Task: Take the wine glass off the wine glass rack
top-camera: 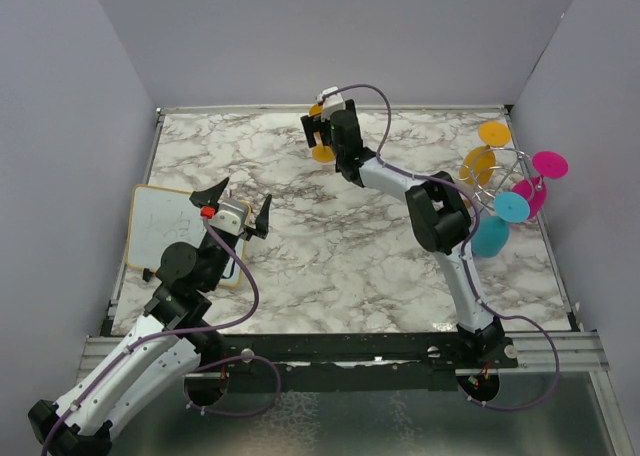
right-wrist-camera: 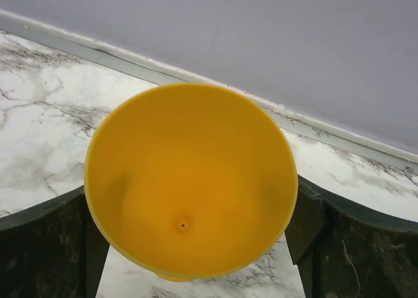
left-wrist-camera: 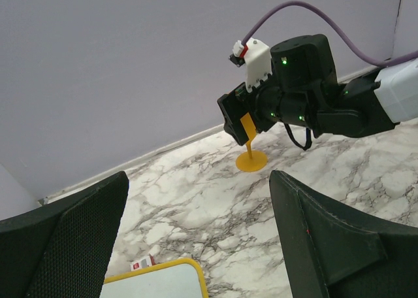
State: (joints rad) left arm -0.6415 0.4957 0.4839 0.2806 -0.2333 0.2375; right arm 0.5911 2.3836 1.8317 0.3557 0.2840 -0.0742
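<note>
A yellow wine glass [top-camera: 321, 152] stands upright near the far wall, its round foot [left-wrist-camera: 251, 161] on the marble table. My right gripper [top-camera: 322, 128] is open around its bowl [right-wrist-camera: 189, 180], with a finger on each side; it also shows in the left wrist view [left-wrist-camera: 245, 118]. The silver wine glass rack [top-camera: 497, 181] stands at the right edge with yellow [top-camera: 494, 133], pink [top-camera: 549, 163] and cyan [top-camera: 511, 207] glasses hanging from its wire arms. My left gripper [top-camera: 240, 206] is open and empty at the left, above the table [left-wrist-camera: 199, 239].
A yellow-framed whiteboard [top-camera: 170, 226] lies at the table's left edge, below my left gripper [left-wrist-camera: 153, 281]. A small red-and-white object [left-wrist-camera: 142, 264] lies beside it. Grey walls close in the table on three sides.
</note>
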